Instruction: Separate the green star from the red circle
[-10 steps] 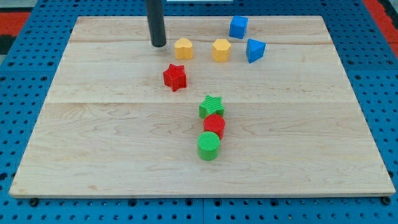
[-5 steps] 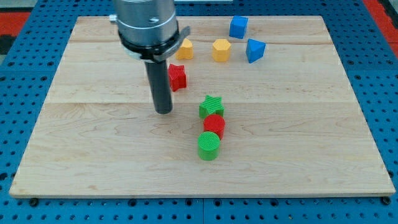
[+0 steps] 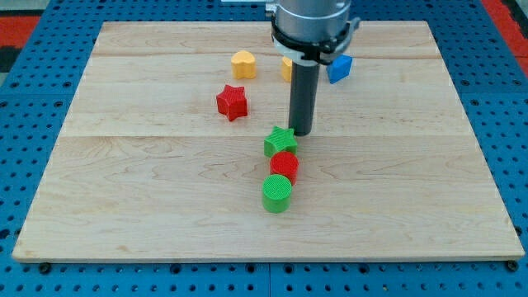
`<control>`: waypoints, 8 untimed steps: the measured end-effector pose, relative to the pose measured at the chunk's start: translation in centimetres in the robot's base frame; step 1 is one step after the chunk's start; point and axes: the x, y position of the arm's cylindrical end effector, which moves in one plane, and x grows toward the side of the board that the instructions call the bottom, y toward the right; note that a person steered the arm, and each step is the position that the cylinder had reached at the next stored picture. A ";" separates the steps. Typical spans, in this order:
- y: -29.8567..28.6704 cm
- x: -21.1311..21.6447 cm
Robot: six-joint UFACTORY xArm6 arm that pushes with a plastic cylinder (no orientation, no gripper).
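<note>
Camera view. My tip (image 3: 300, 133) stands on the board (image 3: 124, 206) near its centre, just beside the green star (image 3: 280, 142), on the star's upper-right side as seen. Contact cannot be confirmed; the two are at most barely apart. The arm carries no claw, only the rod, so no open or closed state applies.

The green star touches the red circle (image 3: 285, 166), which lies immediately toward the bottom edge. The red circle in turn touches the green cylinder (image 3: 277, 193). The three form a short chain running toward the bottom edge.

Hazard 1: a push directed toward the bottom edge probably drives the star into the red circle. The whole chain then moves together and no separation results.

Hazard 2: an off-centre push may rotate the star, whose points can drag the circle along.

Hazard 3: a push toward the top-left corner may carry the star into the red star (image 3: 233, 101).

The yellow block (image 3: 243, 63) and the blue block (image 3: 338, 68) lie near the top edge, well apart.
</note>
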 end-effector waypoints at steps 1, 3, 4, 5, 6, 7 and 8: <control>-1.1 1.7; 0.7 2.5; 1.3 4.6; 0.0 5.9; -3.6 5.9; -6.6 5.9; -7.8 5.9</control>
